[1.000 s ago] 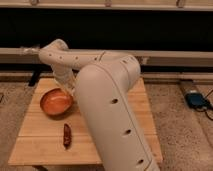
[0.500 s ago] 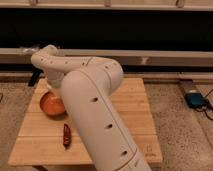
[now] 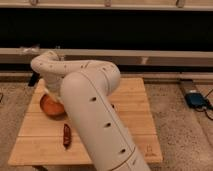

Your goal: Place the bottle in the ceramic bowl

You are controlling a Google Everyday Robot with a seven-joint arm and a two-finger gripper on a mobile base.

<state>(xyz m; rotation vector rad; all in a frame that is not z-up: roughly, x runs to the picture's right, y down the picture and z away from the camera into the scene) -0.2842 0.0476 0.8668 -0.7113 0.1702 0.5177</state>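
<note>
1. On the light wooden table (image 3: pixel 135 107), the wide orange-red ceramic bowl (image 3: pixel 50 106) sits near the left edge, partly covered by the white robot arm (image 3: pixel 92 107).
2. Gripper: hidden behind the arm above the bowl; cannot tell its state.
3. Bottle: not visible.
4. A dark red elongated object (image 3: pixel 66 136) lies in front of the bowl, apart from it.

One ceramic bowl (image 3: pixel 49 106) is seen on one wooden table (image 3: pixel 135 107), partly covered by the one white robot arm (image 3: pixel 90 100). One dark red object (image 3: pixel 66 136) is counted near the table's front edge. The gripper is hidden behind the arm above the bowl, and one blue device (image 3: pixel 196 99) is seen on the floor.
</note>
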